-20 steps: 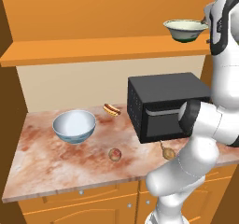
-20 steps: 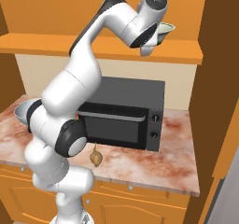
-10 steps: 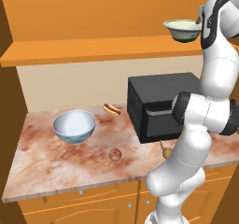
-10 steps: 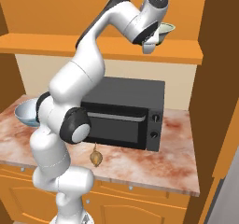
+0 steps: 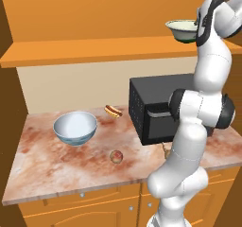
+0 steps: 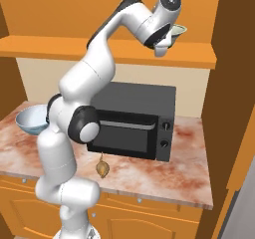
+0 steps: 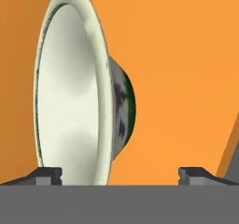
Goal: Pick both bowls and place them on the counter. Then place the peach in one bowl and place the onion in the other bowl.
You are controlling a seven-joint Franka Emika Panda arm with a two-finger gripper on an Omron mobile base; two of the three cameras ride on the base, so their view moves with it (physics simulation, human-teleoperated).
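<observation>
The two fingertips (image 7: 46, 175) are seen spread wide apart at the bottom of the hand view, nothing being clamped between them. The rim of the cream bowl (image 7: 74, 92) is seen between the tips, close to the one on the view's left side, while the bowl's dark green foot faces the gap toward the other tip. No contact between the tips and the bowl can be made out. The gripper (image 6: 162, 46) is held high at the orange shelf (image 6: 60, 49), just beside the cream bowl, which stands on that shelf at its right end. Below, the white bowl with blue outside (image 5: 75, 128) is placed upright on the marbled counter (image 5: 42, 174), left of the black microwave (image 5: 151, 108). The peach (image 5: 115, 156) is found on the counter in front of that bowl, apart from it. The onion (image 6: 102, 168) lies on the counter in front of the microwave, near the counter's front edge. A hot dog (image 5: 112, 111) rests behind, near the wall
</observation>
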